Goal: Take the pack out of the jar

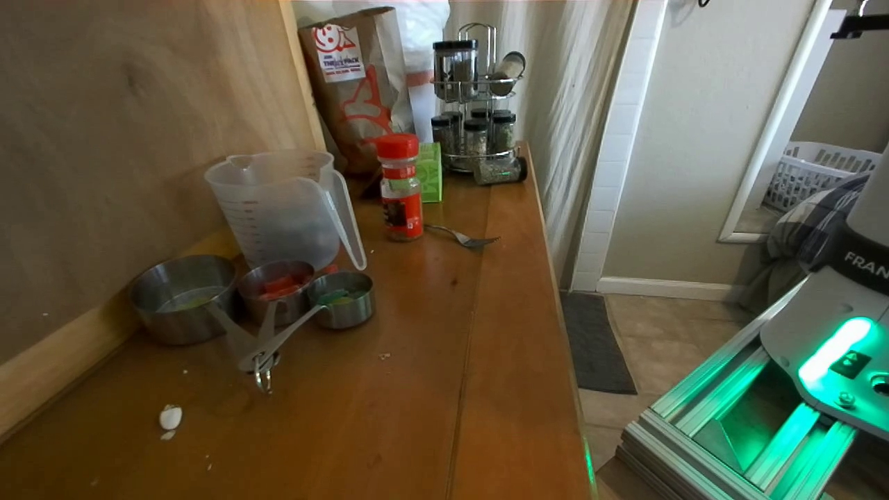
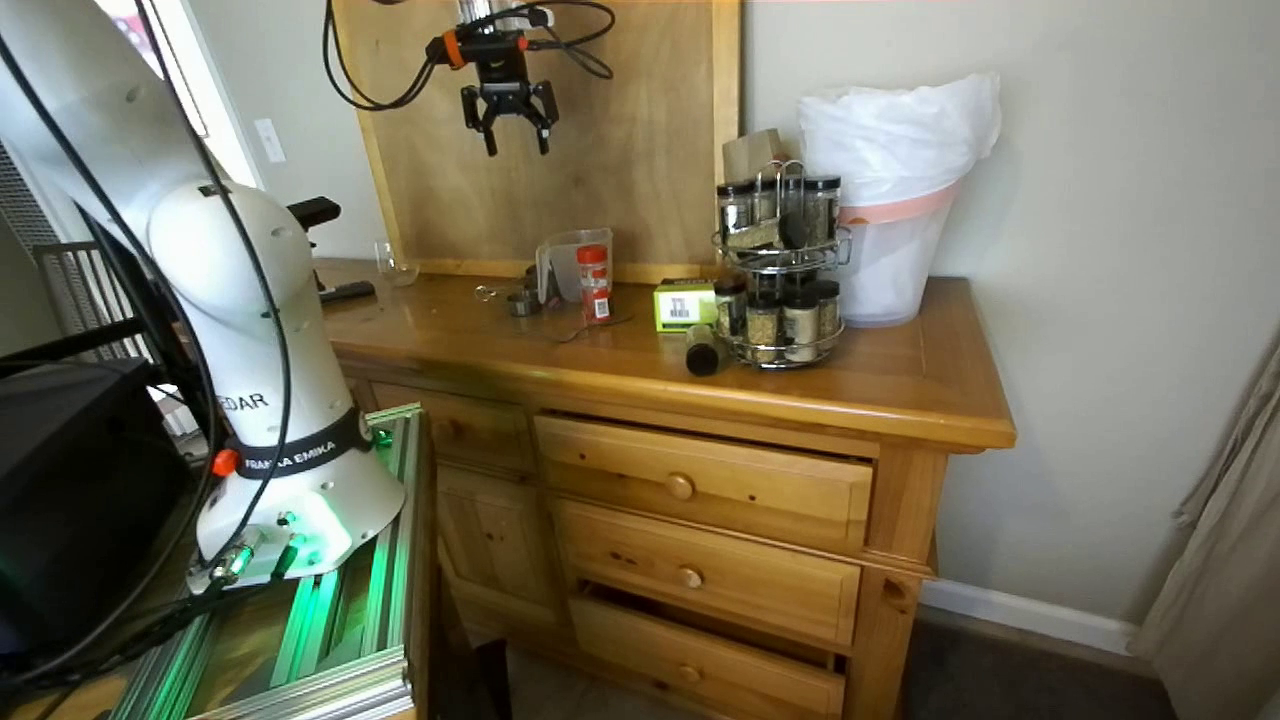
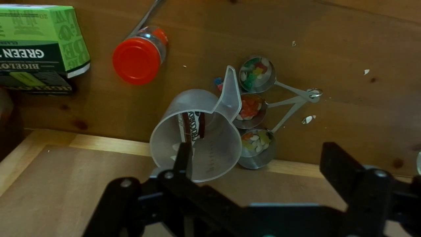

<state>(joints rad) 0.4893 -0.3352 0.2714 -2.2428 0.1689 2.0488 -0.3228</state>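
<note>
Overhead, one gripper (image 2: pixel 517 150) hangs with jaws spread at upper center of an exterior view. Near center in the wrist view stands one jar (image 3: pixel 220 144), a jaw masking its lower rim; one green box (image 3: pixel 33 46) sits upper left, one red-capped bottle (image 3: pixel 138 59) nearer, three metal cups (image 3: pixel 248 123) just right. One wrapped pack (image 3: pixel 193 126) lies inside the jar.

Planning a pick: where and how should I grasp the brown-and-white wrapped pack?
I'd pinch the pack by its long edges from above: it looks narrow, and the upright, translucent plastic jug walls it in below an open top.
</note>
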